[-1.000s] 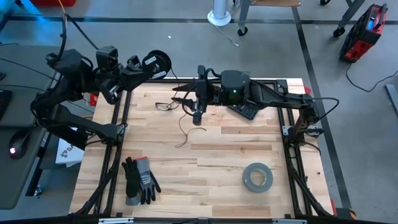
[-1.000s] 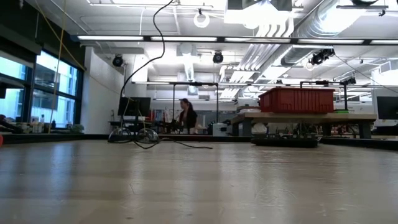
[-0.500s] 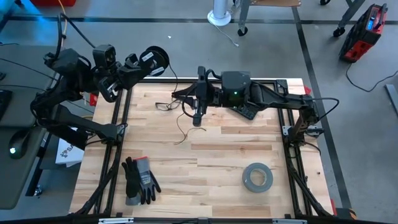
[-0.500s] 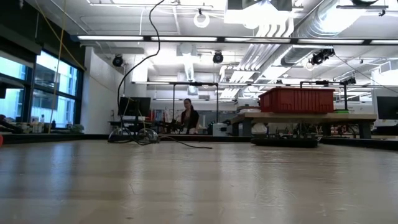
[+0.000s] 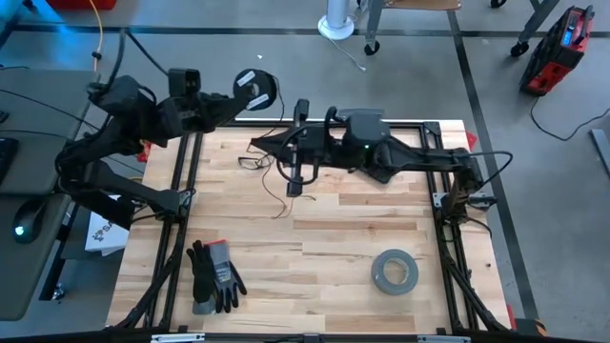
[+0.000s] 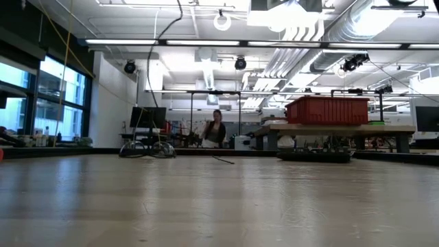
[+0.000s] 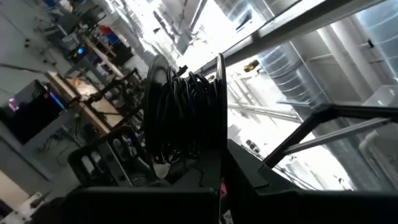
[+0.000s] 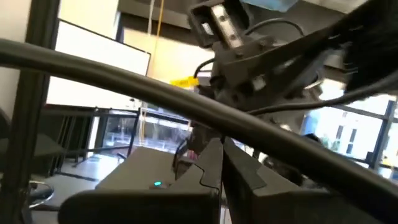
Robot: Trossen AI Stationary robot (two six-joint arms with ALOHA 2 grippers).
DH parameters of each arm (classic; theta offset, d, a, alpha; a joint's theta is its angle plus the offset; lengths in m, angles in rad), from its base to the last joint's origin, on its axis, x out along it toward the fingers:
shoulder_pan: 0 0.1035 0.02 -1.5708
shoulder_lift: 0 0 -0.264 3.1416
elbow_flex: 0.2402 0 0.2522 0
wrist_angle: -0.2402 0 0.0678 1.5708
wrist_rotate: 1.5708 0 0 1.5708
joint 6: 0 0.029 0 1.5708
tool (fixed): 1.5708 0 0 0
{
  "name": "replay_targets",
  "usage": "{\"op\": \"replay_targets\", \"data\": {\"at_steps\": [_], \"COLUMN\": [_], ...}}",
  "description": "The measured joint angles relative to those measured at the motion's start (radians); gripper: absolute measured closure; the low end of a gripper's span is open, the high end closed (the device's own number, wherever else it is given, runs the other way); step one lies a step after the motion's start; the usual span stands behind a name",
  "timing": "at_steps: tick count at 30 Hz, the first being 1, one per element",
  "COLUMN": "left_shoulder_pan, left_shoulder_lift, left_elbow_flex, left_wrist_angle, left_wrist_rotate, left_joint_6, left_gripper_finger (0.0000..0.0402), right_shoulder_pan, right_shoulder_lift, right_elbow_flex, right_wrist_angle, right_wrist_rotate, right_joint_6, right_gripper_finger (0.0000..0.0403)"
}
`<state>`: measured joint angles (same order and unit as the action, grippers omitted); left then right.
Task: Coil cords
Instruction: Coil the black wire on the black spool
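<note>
High view: left pincer (image 5: pixel 236 98) closed on the black spool (image 5: pixel 255 90), held beyond the bench's (image 5: pixel 334 243) far-left corner. Right pincer (image 5: pixel 259 145) closed; the thin cord (image 5: pixel 282 189) trailed on the bench just beside it, grip on it not discernible. Right arm reached across the far edge.
Left wrist view: spool wound with dark cord, clamped.
Right wrist view: fingers (image 8: pixel 214 165) together.
Low view: neither arm visible.

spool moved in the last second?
Yes. The spool, held in the left gripper, shifted toward the right, farther along the table's far edge.
</note>
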<state>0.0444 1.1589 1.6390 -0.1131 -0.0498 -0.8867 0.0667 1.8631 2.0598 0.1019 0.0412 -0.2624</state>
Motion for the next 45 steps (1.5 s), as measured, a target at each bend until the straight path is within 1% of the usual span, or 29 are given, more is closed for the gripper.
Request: {"op": "replay_targets", "data": {"at_steps": [4, 9, 11, 16, 27, 35, 41, 45], "left_shoulder_pan": [0.000, -0.014, -0.027, -0.060, -0.124, -0.155, -0.199, -0.228], "left_shoulder_lift": [0.012, 0.029, 0.036, 0.056, 0.053, 0.055, 0.053, 0.053], "left_elbow_flex": [0.000, 0.000, 0.000, 0.000, 0.000, 0.000, 0.002, 0.002], "left_wrist_angle": [0.014, 0.039, 0.037, 0.064, 0.057, 0.041, 0.017, 0.005], "left_wrist_rotate": [-0.019, -0.028, -0.037, -0.041, -0.114, -0.096, -0.097, -0.095], "left_joint_6": [-0.033, -0.119, -0.139, -0.204, -0.194, -0.265, -0.341, -0.364], "left_gripper_finger": [0.0401, 0.0401, 0.0401, 0.0401, 0.0401, 0.0401, 0.0401, 0.0401], "right_shoulder_pan": [0.002, -0.007, -0.013, -0.033, -0.049, -0.054, -0.053, -0.060], "right_shoulder_lift": [0.021, 0.038, 0.041, 0.045, 0.045, 0.051, 0.052, 0.052], "right_elbow_flex": [0.000, 0.000, 0.000, 0.000, 0.000, 0.000, -0.001, -0.001], "right_wrist_angle": [0.046, 0.136, 0.153, 0.159, 0.223, 0.235, 0.241, 0.247], "right_wrist_rotate": [-0.011, -0.026, -0.043, -0.043, -0.045, -0.050, -0.056, -0.058], "right_joint_6": [-0.001, -0.008, -0.008, -0.005, 0.019, 0.027, 0.017, -0.002], "right_gripper_finger": [0.0402, 0.0403, 0.0403, 0.0403, 0.0403, 0.0403, 0.0403, 0.0403]}}
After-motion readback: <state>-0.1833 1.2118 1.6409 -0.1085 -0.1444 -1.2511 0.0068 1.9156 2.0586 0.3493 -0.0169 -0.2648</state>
